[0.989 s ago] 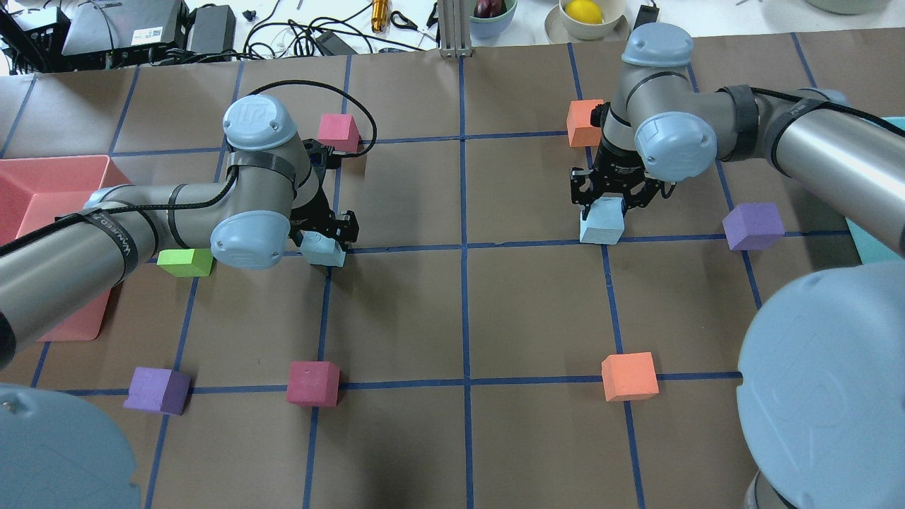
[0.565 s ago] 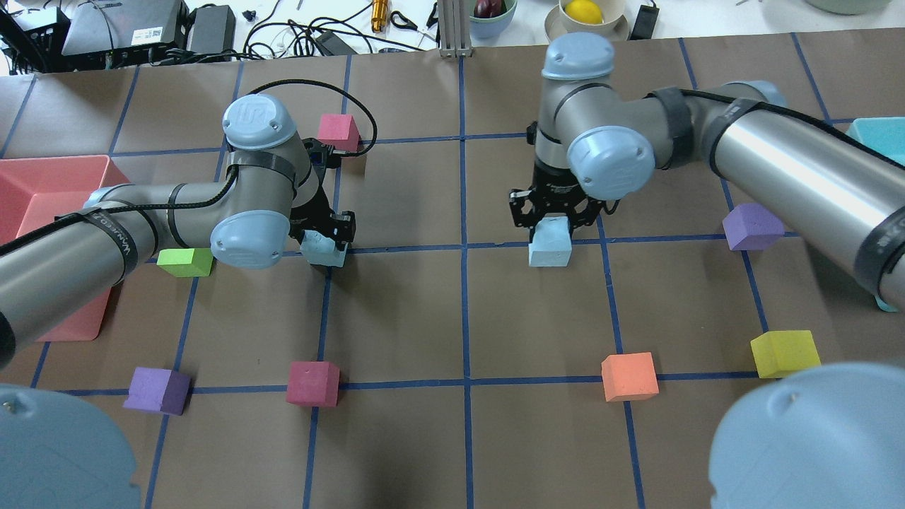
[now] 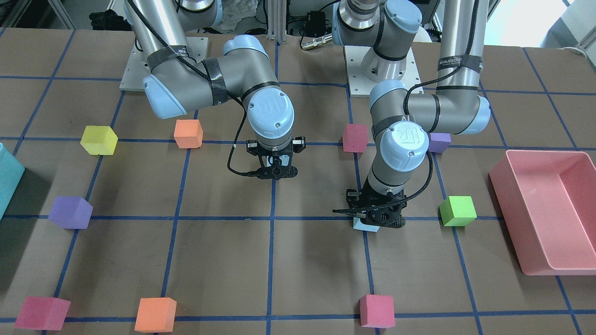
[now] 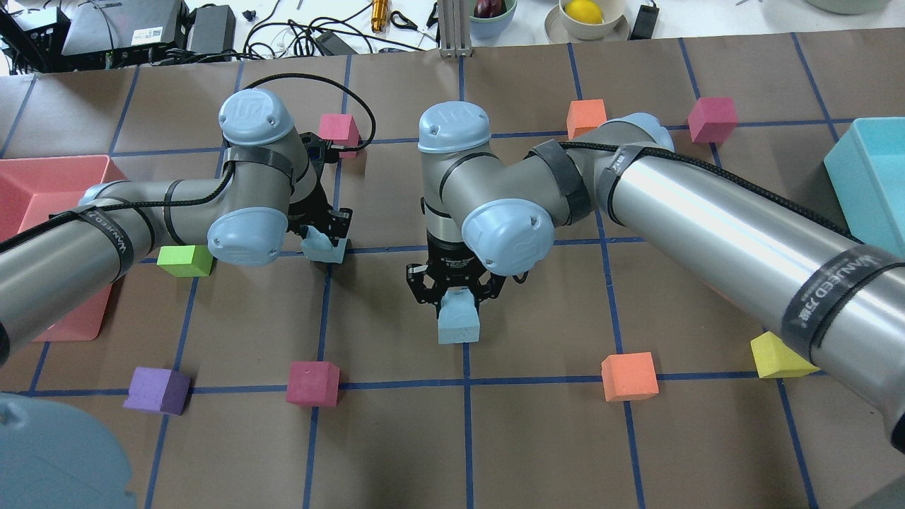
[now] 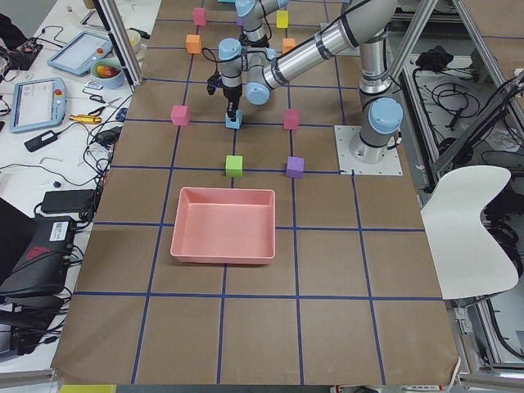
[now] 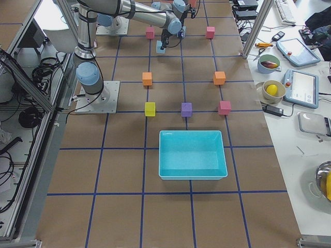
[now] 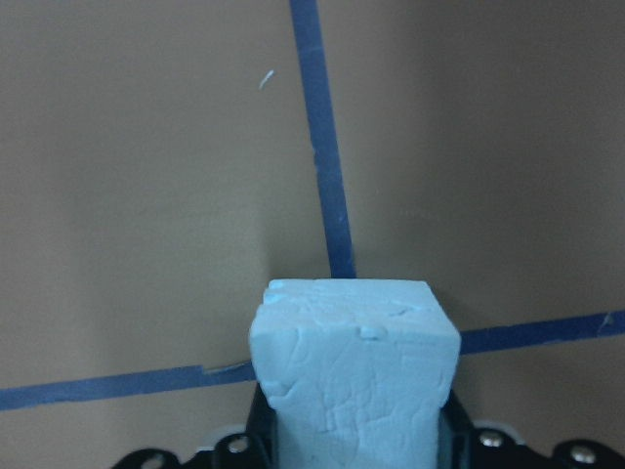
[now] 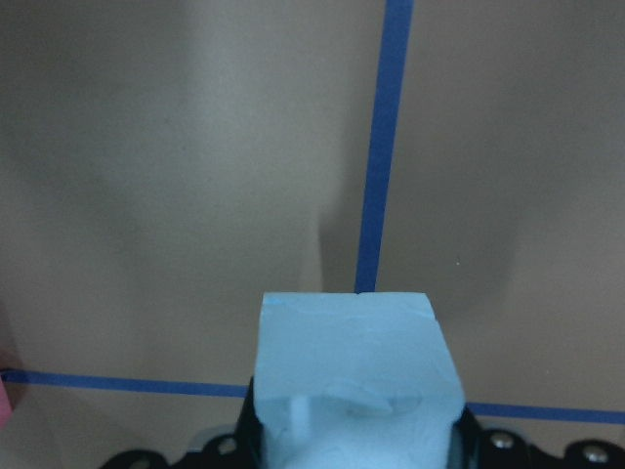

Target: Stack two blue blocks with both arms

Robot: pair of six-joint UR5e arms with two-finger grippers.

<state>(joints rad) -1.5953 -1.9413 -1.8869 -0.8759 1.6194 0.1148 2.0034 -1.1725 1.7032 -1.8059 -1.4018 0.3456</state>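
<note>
Over the worktop (image 4: 537, 438), the right tool (image 4: 457, 295) clamps the first blue block (image 4: 459, 324) near centre and the left tool (image 4: 327, 237) clamps the second blue block (image 4: 318, 251) left of centre; both are judged light, compressible foam, best held by opposite flat faces.

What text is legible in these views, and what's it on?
"WANJEED": strap on left arm.
"WANJEED": strap on right arm.
"UR" logo: blue joint caps.
Too small to read: white sticker on black box.
</note>
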